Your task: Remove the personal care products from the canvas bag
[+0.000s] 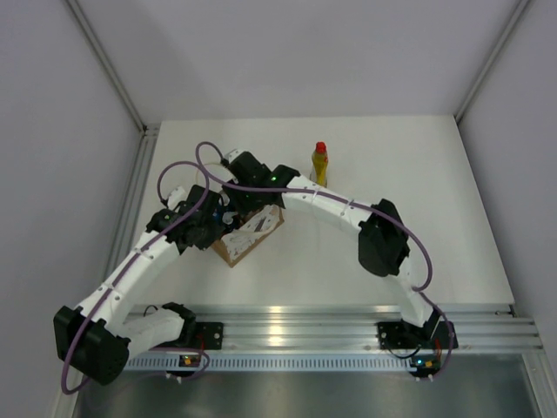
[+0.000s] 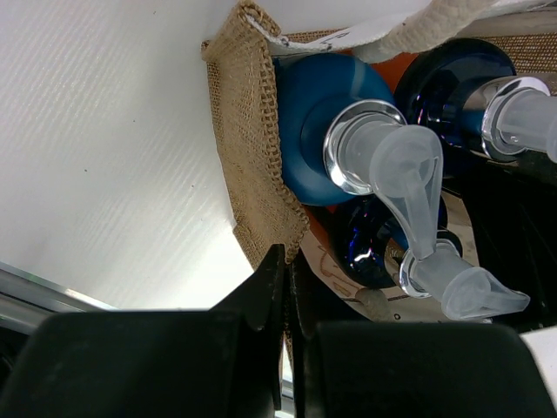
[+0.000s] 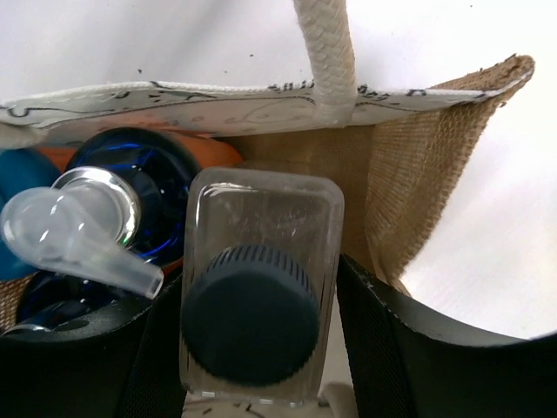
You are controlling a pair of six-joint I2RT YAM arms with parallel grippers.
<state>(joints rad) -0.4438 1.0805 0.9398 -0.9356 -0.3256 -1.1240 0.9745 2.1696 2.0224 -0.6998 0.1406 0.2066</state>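
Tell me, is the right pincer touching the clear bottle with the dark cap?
Touching. In the right wrist view, both fingers of the right pincer sit flush against the sides of the clear bottle, no gap.

The canvas bag [image 1: 233,251], tan burlap with a white patterned side panel and a white rope handle, sits open-topped. The yellow bottle [image 1: 319,165], red-capped, stands upright outside the bag, apart from it on its far right. Inside the bag, the pale translucent bottle [image 3: 252,305] stands cap-up against the burlap end wall. Packed beside it are three orange bottles [image 2: 326,131] with blue shoulders and clear pump spouts.
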